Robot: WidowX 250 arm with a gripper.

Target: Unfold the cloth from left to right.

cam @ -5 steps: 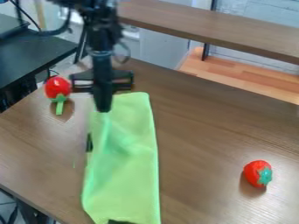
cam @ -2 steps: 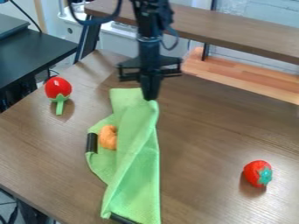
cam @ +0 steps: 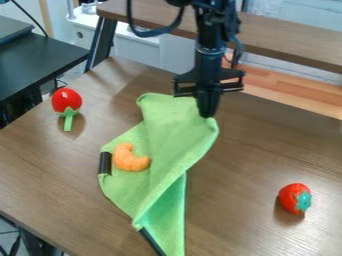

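The brown desk (cam: 267,145) bears the green cloth (cam: 175,127), partly folded over itself. The black end effector (cam: 208,113) is pinched closed on its far right corner. A red, green-stemmed toy (cam: 67,101) lies left, a toy strawberry (cam: 291,196) right, an orange crescent (cam: 127,160) on the cloth.

The cloth (cam: 170,127) is light green and soft, part folded, lying lengthwise from far to near on the brown tabletop (cam: 250,160), left of the middle. A wide flap slants across it, its far right corner drawn out to the right and its edge running back to the near left. Flatter cloth shows beneath at the left and the near end. One short black strip (cam: 105,163) marks the left edge, another (cam: 152,242) the near edge.
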